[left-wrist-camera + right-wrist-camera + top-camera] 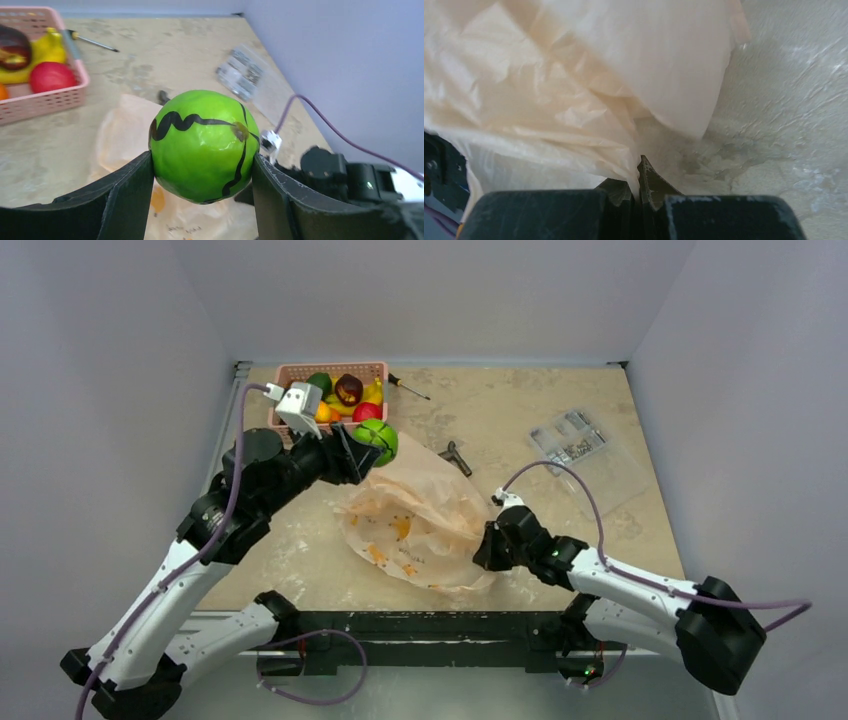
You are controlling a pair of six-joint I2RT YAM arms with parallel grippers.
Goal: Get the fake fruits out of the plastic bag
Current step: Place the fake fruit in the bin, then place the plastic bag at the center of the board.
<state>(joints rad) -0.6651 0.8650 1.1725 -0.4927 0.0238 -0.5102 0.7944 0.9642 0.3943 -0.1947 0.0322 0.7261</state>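
My left gripper (372, 445) is shut on the green striped ball (376, 439) and holds it above the far edge of the plastic bag (425, 520), near the pink basket. The ball fills the left wrist view (204, 145) between both fingers. The peach-beige bag lies crumpled on the table and also shows in the right wrist view (574, 90). My right gripper (485, 548) is shut on the bag's near right edge; a fold of film is pinched between the fingertips (638, 175). The yellow banana bunch (372, 392) and the dark maroon-brown fruit (348, 389) lie in the basket.
The pink basket (300, 371) at the back left also holds a red apple (366, 411), an orange ball (324, 413) and a green fruit (319, 381). A screwdriver (409, 387), a dark metal part (456, 456) and a clear packet of small parts (585, 453) lie on the table.
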